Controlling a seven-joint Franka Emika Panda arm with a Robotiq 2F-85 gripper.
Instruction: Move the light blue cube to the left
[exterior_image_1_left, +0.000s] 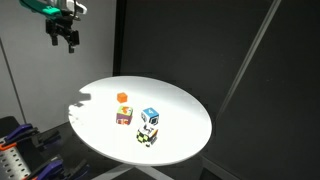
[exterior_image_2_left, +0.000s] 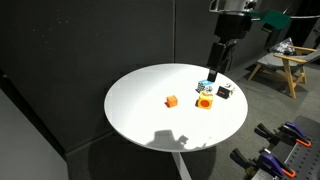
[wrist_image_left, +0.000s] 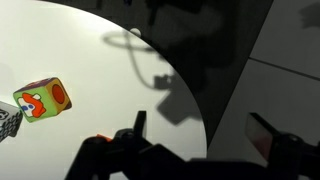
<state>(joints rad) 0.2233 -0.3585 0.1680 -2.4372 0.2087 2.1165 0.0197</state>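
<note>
The tool (exterior_image_1_left: 66, 44) hangs open at upper left, high above the tabletop (exterior_image_1_left: 185, 110). The light blue cube (exterior_image_1_left: 150, 114) sits mid-frame, just beside the patterned cube (exterior_image_1_left: 148, 135). A wide-jawed descent could nudge that neighbour.

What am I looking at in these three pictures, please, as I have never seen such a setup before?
This is a single robot arm that ends in a two-fingered pincer. Two pictures come from cameras standing outside the robot, at different spots around a round white table. The third comes from a camera on the wrist, looking down past the pincer's dark fingers.

Four small cubes lie on the table: the light blue cube, a small orange cube, an orange and yellow-green cube, and a black, white and yellow-green patterned cube.

The pincer hangs in the air, open, holding and touching nothing.
</note>
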